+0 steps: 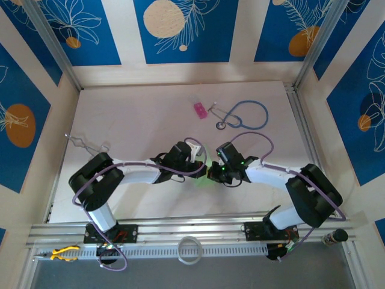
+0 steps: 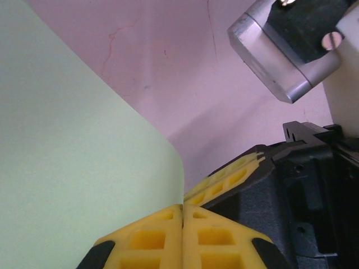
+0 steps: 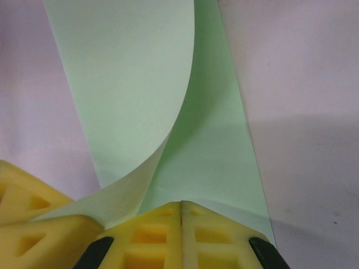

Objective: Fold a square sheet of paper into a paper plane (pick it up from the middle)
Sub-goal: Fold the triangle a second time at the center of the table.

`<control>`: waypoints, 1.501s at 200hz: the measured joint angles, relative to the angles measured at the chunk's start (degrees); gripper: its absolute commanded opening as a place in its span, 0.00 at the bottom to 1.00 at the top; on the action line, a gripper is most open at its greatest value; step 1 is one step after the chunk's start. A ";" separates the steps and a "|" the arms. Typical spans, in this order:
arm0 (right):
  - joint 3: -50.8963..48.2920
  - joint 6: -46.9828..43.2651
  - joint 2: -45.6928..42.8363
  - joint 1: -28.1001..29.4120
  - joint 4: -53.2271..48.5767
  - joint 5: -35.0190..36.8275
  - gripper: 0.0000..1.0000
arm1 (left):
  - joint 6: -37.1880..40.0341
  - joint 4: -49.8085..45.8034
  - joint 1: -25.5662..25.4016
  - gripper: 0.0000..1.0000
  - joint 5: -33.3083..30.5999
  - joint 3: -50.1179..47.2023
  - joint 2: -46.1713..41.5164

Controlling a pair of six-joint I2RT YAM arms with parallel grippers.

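The square sheet of paper [image 1: 205, 180] is light green and lies at the table's middle, mostly hidden under both wrists. My left gripper [image 2: 183, 206] is shut on the sheet's [image 2: 73, 157] edge, and that side curls up from the table as a rounded flap [image 3: 129, 84]. The rest of the sheet [image 3: 219, 145] lies flat. My right gripper [image 3: 181, 203] is shut, its tips down on that flat part just beside the raised flap. The two grippers [image 1: 203, 170] [image 1: 212, 172] stand tip to tip; the left fingers [image 3: 28, 218] show in the right wrist view and the right fingers [image 2: 224, 179] in the left wrist view.
A small pink block [image 1: 200, 110] and a blue stethoscope [image 1: 246, 114] lie farther back, right of centre. A thin wire piece [image 1: 84, 143] rests at the left edge. A white ring [image 1: 190, 250] and yellow pliers [image 1: 63, 253] sit on the front rail.
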 measured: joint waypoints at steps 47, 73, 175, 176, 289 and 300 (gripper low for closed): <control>-0.26 0.33 3.17 -0.83 0.46 0.44 0.02 | 0.42 -0.09 0.00 0.00 -0.02 -0.02 0.00; -0.24 0.26 3.17 -1.33 0.42 0.59 0.02 | 1.46 -1.05 0.20 0.00 -0.26 -0.02 0.00; -0.26 0.28 3.56 -1.95 0.76 -0.72 0.02 | 7.21 -3.65 2.54 0.04 -2.78 0.00 0.63; -0.26 0.28 3.58 -1.95 0.79 -0.76 0.02 | 7.32 -3.65 2.51 0.04 -2.84 0.00 0.68; -0.22 0.28 3.80 -2.16 1.05 -1.53 0.02 | 13.49 -5.11 2.58 0.06 -8.48 -0.02 0.85; -0.22 0.28 3.80 -2.16 1.05 -1.53 0.01 | 13.62 -5.05 2.60 0.06 -8.72 -0.11 0.85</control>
